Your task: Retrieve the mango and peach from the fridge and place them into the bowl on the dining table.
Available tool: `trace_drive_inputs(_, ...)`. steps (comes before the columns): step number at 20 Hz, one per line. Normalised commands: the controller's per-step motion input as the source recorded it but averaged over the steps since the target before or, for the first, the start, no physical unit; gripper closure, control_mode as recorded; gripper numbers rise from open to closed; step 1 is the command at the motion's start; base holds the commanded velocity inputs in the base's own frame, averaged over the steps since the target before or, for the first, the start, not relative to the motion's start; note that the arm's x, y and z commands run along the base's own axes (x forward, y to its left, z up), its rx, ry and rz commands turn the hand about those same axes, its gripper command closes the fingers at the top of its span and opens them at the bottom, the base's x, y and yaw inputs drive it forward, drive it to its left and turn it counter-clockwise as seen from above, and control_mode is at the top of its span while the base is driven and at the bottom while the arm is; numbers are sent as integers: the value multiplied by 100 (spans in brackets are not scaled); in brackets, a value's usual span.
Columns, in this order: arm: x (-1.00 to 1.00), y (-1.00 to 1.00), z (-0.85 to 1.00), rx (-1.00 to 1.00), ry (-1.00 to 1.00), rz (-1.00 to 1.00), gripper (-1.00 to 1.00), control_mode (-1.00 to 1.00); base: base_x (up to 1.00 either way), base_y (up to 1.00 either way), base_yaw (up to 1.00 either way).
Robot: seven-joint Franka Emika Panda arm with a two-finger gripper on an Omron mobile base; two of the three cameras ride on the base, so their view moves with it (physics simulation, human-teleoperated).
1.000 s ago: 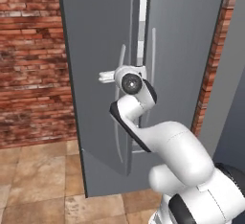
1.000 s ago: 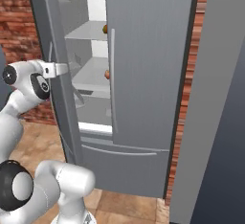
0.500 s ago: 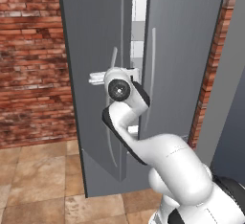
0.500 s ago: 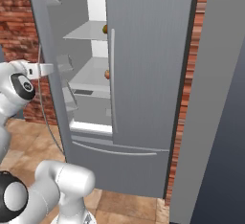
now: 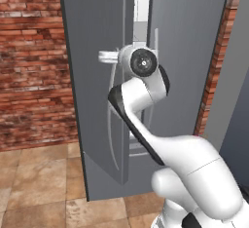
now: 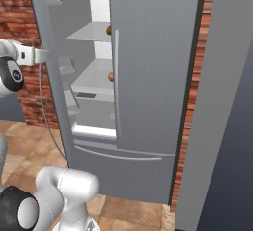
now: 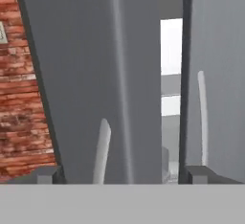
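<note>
Gripper (image 7: 119,175): I read the jaws spread wide, nothing between them.
Fridge (image 6: 148,77): left door swung partly out, its handle (image 7: 102,146) just ahead of my fingertips (image 7: 48,174), running upright.
Fruit: two small fruits, one (image 6: 108,29) on the upper shelf, one (image 6: 111,77) on the lower; too small to name. Both lie beyond the gap, ahead and right of the gripper.
Judgement: door needs more swing before I reach in.

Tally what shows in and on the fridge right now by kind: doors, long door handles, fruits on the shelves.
Fridge doors: 2, left swung open, right shut.
Door handles: 2.
Fruits: 2, upper shelf, lower shelf.
Total: 6.
</note>
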Motion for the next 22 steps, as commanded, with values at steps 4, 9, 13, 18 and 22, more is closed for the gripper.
trace_drive_inputs(4,-39,-71,17,31,4,0,-100,-100,0,0,0)
trace_drive_inputs(9,-31,-75,0,42,0,0,-100,-100,0,0,0)
trace_drive_inputs(13,-19,-52,-20,40,0,0,-100,-100,0,0,0)
trace_drive_inputs(18,16,-14,-8,37,-10,-1,-100,-100,0,0,0)
trace_drive_inputs(22,17,-9,0,51,-2,0,-100,-100,0,0,0)
